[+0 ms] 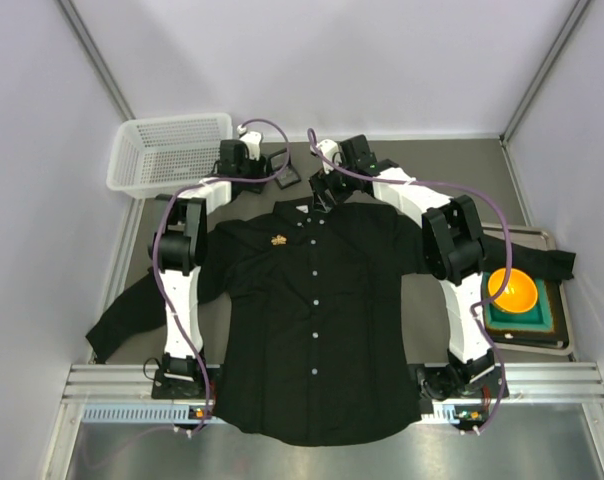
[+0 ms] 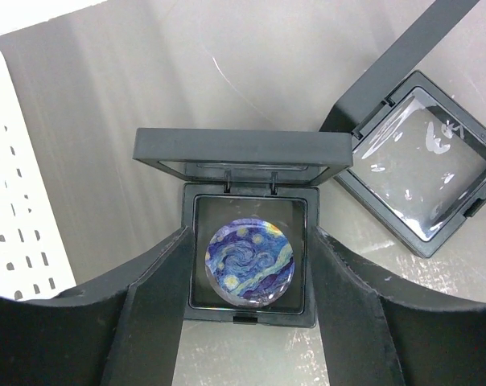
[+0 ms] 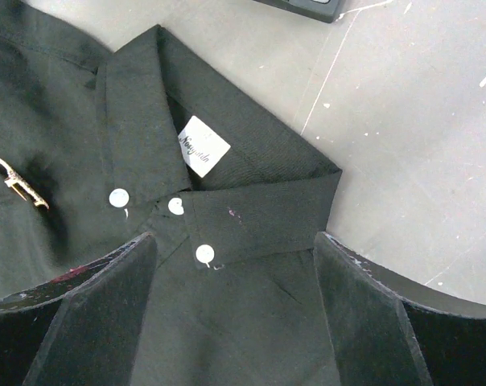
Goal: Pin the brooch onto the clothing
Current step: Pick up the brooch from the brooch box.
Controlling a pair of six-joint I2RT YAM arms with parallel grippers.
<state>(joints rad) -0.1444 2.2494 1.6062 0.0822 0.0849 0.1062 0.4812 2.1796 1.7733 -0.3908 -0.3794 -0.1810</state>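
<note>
- A white basket [image 1: 172, 150] stands at the table's [image 1: 462, 165] far left corner.
- Just right of it, the left gripper [image 2: 251, 322] hangs over an open black box [image 2: 249, 241].
- Its fingers [image 2: 158, 310] stand apart, one along each side of the box. Whether they press on it I cannot tell.
- The round brooch [image 2: 249, 265], swirled in blue and yellow, lies flat in that box, under the raised lid, between the fingers.
- A second box [image 2: 424, 161] sits just to the right, lid up, with a clear film across its tray.
- The shirt [image 1: 312, 330] lies spread flat at the middle of the table, front up and buttoned. Its collar is at the far side and its hem at the arm bases.
- Its left sleeve [image 1: 122, 315] trails toward the near left.
- A gold brooch [image 1: 279, 239] sits on the shirt's chest, left of the button row and just below the collar [image 3: 251, 185].
- The right gripper [image 3: 235, 322] hovers over the collar, jaws wide apart, holding nothing.
- A white label [image 3: 203, 146] shows inside the collar, with three white buttons [image 3: 175, 206] near its tips.
- At the far right an orange bowl [image 1: 512, 290] rests on a green tray [image 1: 542, 320], beside the end of the shirt's other sleeve [image 1: 542, 262].
</note>
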